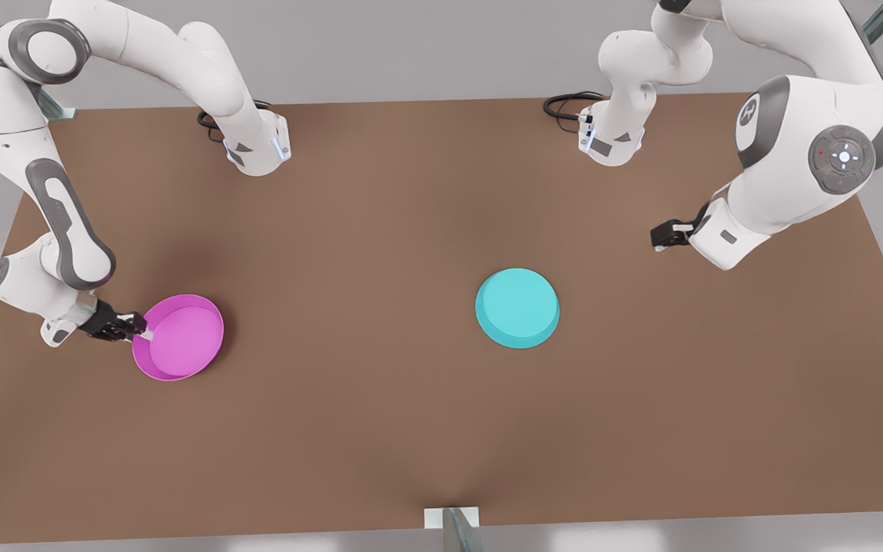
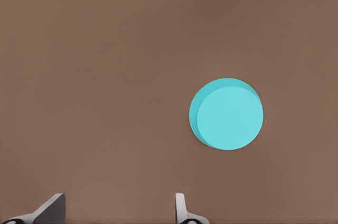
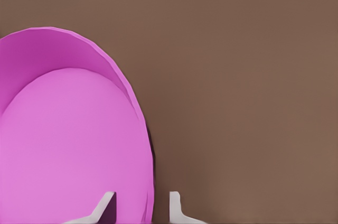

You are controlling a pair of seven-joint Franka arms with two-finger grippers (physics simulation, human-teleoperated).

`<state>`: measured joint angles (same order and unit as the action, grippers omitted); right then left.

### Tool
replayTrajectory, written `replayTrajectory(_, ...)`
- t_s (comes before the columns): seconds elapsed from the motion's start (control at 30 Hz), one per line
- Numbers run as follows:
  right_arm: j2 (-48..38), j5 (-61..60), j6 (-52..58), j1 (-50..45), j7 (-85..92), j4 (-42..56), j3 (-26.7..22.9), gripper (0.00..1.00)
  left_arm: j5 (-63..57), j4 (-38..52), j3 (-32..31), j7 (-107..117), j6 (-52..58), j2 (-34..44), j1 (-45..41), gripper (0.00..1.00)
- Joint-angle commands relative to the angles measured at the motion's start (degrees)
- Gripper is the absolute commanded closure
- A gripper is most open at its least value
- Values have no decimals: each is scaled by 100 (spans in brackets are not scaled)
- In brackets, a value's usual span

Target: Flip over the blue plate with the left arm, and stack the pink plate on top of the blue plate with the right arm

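Note:
The blue plate (image 1: 517, 307) lies on the brown table right of centre, flat bottom up. The left wrist view has the blue plate (image 2: 227, 114) at a distance. My left gripper (image 1: 661, 234) hovers open and holds nothing, up and to the front view's right of that plate; its fingertips (image 2: 180, 203) stand wide apart. The pink plate (image 1: 179, 336) sits tilted at the front view's left, hollow side showing. My right gripper (image 1: 141, 328) is partly open around its near rim, one finger (image 3: 107, 203) inside the pink plate (image 3: 68, 145), the other outside.
The brown table (image 1: 380, 429) stretches bare between the two plates and towards its front edge. Both arm bases stand at the back edge, each with a black cable loop (image 1: 564, 105). A small bracket (image 1: 453, 521) sits at the front edge.

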<state>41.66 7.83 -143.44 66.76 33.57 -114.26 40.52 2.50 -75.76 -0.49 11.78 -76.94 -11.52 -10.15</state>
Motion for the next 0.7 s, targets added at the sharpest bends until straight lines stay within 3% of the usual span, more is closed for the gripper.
replayTrajectory(0.0, 0, -1, 0, 4, 0, 0, 0, 70, -4, 0, -4, -1, 4, 0, -5, 0)
replayTrajectory(0.17, 17, -1, -9, -14, 0, 0, 0, 72, -22, -9, 5, -1, -5, 0, 4, 0)
replayTrajectory(0.27, 44, 17, -35, -5, 0, 0, 0, 79, -22, 0, 5, -1, -14, -8, -14, 0)
replayTrajectory(0.67, 0, -36, 62, -5, -228, 0, 9, 79, -22, 0, -30, -1, 4, -8, -14, 0)
